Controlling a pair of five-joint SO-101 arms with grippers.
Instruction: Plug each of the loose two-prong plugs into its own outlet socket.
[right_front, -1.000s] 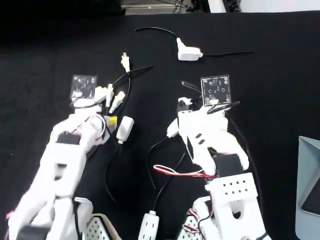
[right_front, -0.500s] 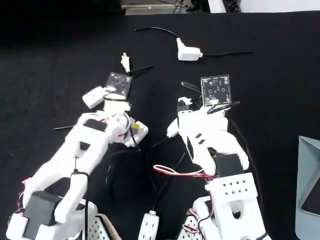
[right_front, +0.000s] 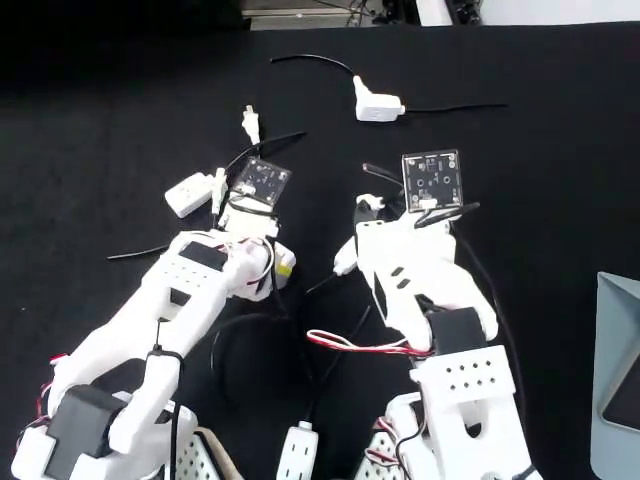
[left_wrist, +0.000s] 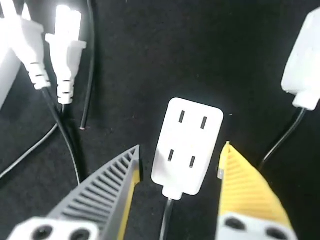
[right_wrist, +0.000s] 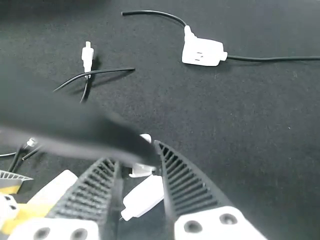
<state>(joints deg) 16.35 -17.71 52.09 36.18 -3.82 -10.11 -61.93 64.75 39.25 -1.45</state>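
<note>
Over the last second the left arm (right_front: 170, 300) has been swung from the table's left side toward the middle. The left gripper (left_wrist: 181, 149) is thereby brought over the white rectangular plastic outlet block (left_wrist: 186, 146) with four slots. This is judged to set up a grasp of a socket, with one plug already seated in another block at the far side of the table.

The jaws are spread, a ribbed grey finger and a yellow finger standing either side of the block, and neither is seen to touch it. The block lies flat on the black table cloth (left_wrist: 150, 50), slots up, and its black cord (left_wrist: 167, 220) runs back between the jaws. Two loose white two-prong plugs (left_wrist: 65, 47) are seen side by side beyond the block, apart from it.

The right arm (right_front: 420, 280) has not been moved. The right gripper (right_wrist: 134, 154) appears pressed onto a small white plug (right_wrist: 144, 194).
</note>
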